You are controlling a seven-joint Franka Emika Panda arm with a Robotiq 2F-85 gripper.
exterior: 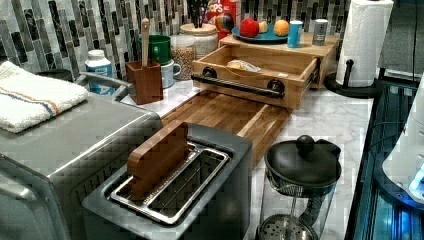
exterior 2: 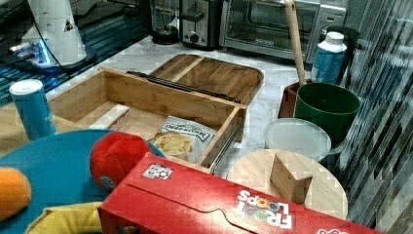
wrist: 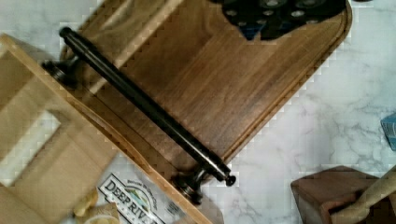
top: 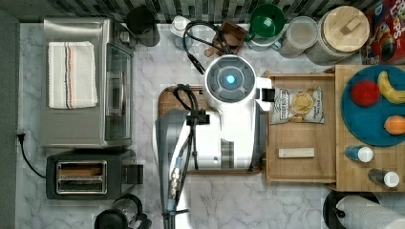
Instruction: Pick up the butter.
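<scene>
I am the arm [top: 229,95] and I hang over the brown board [top: 165,98]. In the top view my gripper [top: 266,94] peeks out at the 3 o'clock side of my white head, just at the edge of the open drawer [top: 274,143]. I cannot tell if it is spread wide or pinched closed. The butter [top: 296,152] lies flat on the drawer floor. In the top view it is at 6 o'clock from the chip bag [top: 297,105], with bare wood between them. Nothing touches it. In the right view the butter [exterior 2: 109,117] is at 10 o'clock from the bag [exterior 2: 182,139], close to the drawer wall. My wrist view looks down on the drawer's dark handle [wrist: 144,105], with the butter [wrist: 28,149] and a corner of the bag [wrist: 135,200] past it. In the top view a blue plate [top: 358,124] with fruit sits at 3 o'clock from the drawer.
</scene>
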